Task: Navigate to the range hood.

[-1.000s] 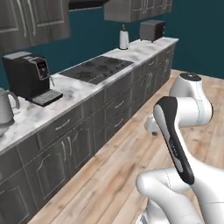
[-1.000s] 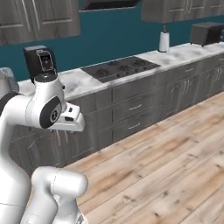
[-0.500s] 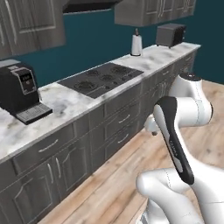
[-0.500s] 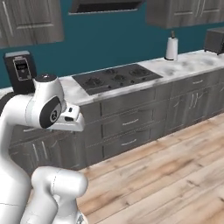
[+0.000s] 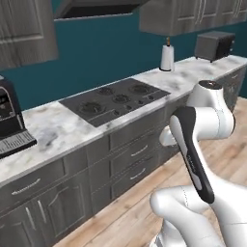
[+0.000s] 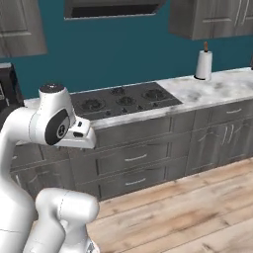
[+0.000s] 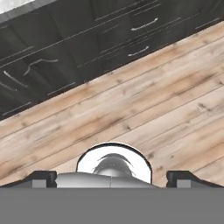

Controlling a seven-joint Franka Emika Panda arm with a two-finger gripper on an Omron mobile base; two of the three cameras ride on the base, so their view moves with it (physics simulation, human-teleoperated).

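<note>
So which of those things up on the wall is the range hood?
Find the black gas cooktop set in the marble counter against the teal wall. Straight above it hangs the range hood: a dark grey box with a black recessed underside, unlike the panelled wood-grain cabinets on either side.

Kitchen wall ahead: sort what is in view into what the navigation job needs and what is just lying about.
Needed for the job:
range hood
cooktop beneath it, as a landmark

Just there:
paper towel roll
toaster
coffee machine
upper cabinets
drawers
</note>
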